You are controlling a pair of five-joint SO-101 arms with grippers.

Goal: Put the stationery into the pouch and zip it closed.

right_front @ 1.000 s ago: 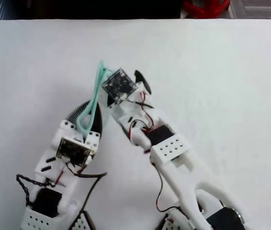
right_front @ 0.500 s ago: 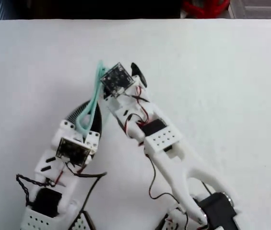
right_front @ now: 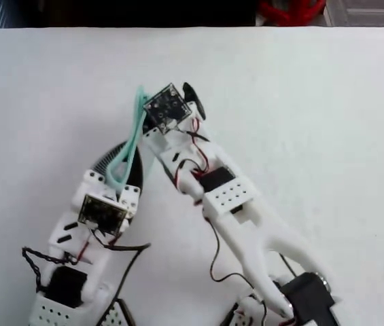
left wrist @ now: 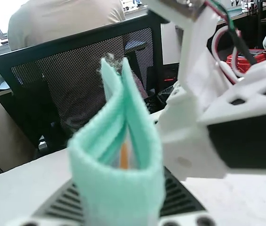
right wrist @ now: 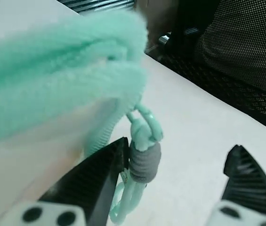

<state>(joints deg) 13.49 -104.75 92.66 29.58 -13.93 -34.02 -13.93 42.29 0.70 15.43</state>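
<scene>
**Two arms, one zip.** Nearest the arms' bases, the left pincer [right_front: 119, 168] is clamped on the near end of a slim mint-green fabric pouch [right_front: 132, 136]. Its ribbed black jaws press on either side, so the bag stands on its long edge over the white desk [right_front: 314, 102] instead of lying flat. The hold looks meant to anchor the pouch and keep its zip edge facing up while the other arm works the fastener.

Just beyond this pincer the mouth gapes, and a thin orange pencil-like stick [left wrist: 124, 156] shows between the two fabric walls. At least some stationery appears to be in; what else lies inside cannot be told.

From the left pincer the pouch's long axis runs away toward the far side of the desk, leaning slightly toward the right arm, and the opening narrows as it goes. At that far tip sits the right pincer [right wrist: 177, 155], its jaws spread wide and gripping nothing. The mint cord zip pull with a grey sleeve [right wrist: 144, 153] hangs from the pouch's end, touching or just beside the inner face of one jaw and well apart from the other.

By the look of it, the pull sits ready for a pinch. Closing the pouch would mean drawing the pull back along it toward the left pincer.
</scene>
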